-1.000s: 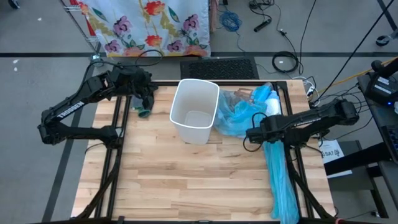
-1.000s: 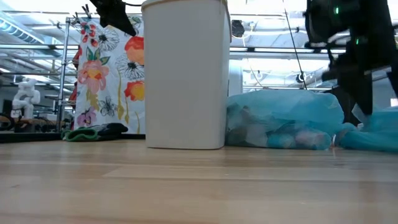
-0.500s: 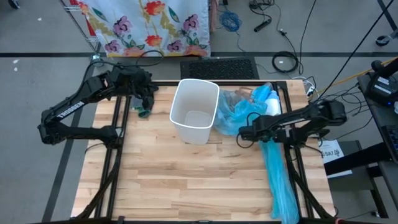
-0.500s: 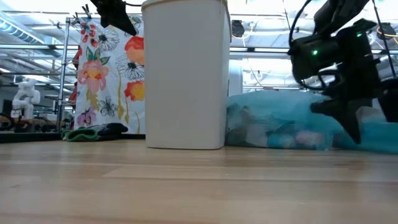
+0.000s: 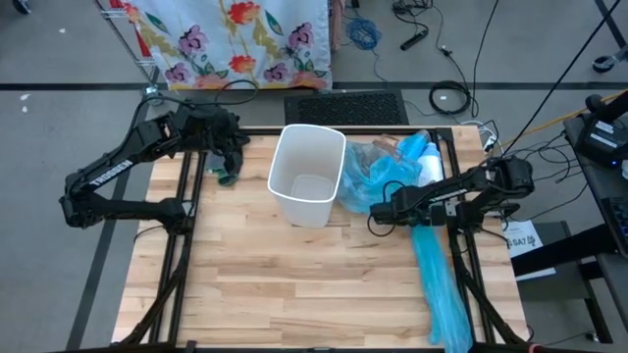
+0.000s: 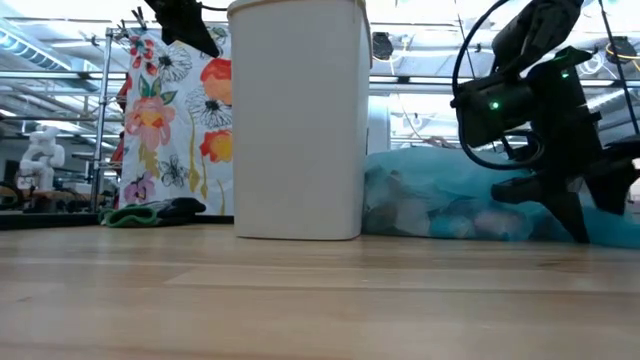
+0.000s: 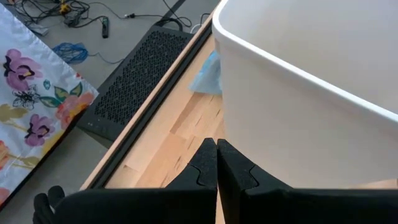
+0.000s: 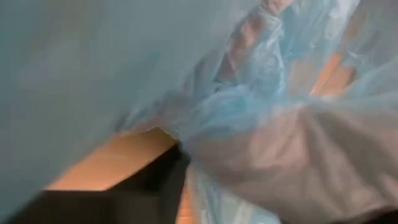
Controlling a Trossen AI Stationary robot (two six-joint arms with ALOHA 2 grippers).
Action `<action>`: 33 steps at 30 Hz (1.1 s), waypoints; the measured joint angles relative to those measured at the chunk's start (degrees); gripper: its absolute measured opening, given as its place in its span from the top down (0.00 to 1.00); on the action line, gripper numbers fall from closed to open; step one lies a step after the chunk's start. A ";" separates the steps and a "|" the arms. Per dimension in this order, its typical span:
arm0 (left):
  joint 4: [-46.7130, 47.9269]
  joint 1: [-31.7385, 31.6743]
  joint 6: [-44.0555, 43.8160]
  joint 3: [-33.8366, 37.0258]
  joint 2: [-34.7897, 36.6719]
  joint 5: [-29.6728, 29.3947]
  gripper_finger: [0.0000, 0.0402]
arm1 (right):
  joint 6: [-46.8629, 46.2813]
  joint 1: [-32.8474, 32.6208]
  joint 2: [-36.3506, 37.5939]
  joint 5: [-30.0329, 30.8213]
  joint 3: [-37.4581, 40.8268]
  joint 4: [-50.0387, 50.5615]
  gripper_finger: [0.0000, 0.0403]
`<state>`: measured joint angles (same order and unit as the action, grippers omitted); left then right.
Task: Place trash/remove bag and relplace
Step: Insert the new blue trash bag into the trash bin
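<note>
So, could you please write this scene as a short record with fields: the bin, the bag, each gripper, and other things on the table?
bin: white bin, upright, no liner, looks empty
filled bag: light-blue bag lying beside the bin, scraps showing through
left gripper: left gripper shut, holding nothing, raised beside the bin
right gripper: right gripper low at the bag, grip unclear
other: long blue plastic sheet; dark green cloth

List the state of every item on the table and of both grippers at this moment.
White bin: upright, no liner, looks empty.
Filled blue bag: lying on the table beside the bin, trash showing through it.
Long blue plastic sheet: stretched flat along the table's right side.
Dark green cloth: crumpled on the table.
Left gripper: shut, empty, raised near the bin.
Right gripper: open, lowered at the filled bag.
</note>
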<state>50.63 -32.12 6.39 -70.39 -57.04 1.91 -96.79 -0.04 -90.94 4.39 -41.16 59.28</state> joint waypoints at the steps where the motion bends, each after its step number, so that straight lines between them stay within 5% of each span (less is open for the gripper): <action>1: -0.01 0.00 0.00 0.00 0.00 0.00 1.00 | -0.46 -0.52 0.64 0.04 -0.02 -0.26 0.64; 5: 0.00 0.00 0.00 0.00 0.00 0.00 1.00 | -1.27 -2.95 2.88 -3.38 -1.13 0.75 0.91; 7: 0.01 0.00 0.02 0.00 -0.02 0.02 1.00 | -1.50 -4.05 4.28 -3.75 -2.65 1.89 0.97; 23: -0.02 0.00 0.04 0.00 -0.02 0.03 1.00 | -15.92 -18.65 6.90 -3.60 -34.17 30.71 1.00; 33: -0.10 0.00 0.04 0.00 -0.02 0.02 1.00 | -17.64 -22.76 6.94 16.56 -46.00 30.69 1.00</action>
<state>50.52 -32.12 6.44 -70.39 -57.06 1.93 -114.43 -22.80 -84.01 20.95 -87.16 89.97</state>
